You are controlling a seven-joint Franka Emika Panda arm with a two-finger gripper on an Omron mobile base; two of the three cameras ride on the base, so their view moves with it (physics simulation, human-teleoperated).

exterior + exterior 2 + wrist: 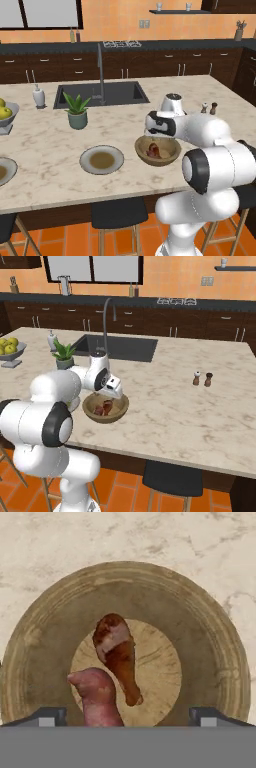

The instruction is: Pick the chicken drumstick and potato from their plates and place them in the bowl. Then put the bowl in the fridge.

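The wooden bowl (45,637) fills the hand view and rests on the marble island (50,145), also seen as the bowl (158,151) and the bowl (105,407). Inside it lie the chicken drumstick (117,654), bone end toward the camera, and the reddish potato (97,697) beside it. My gripper (128,718) hangs open just above the bowl, fingertips (47,717) spread wide and holding nothing; the hand (156,125) hovers over the bowl's middle. One grey plate (101,160) sits bare left of the bowl, a second plate (4,171) at the far left edge. The fridge is out of view.
A potted plant (77,111), the sink (102,93) with its tall faucet, a soap bottle (38,96) and a grey fruit bowl (5,115) stand behind and left. Salt and pepper shakers (202,378) stand to the right. Stools (117,212) sit under the island's front edge.
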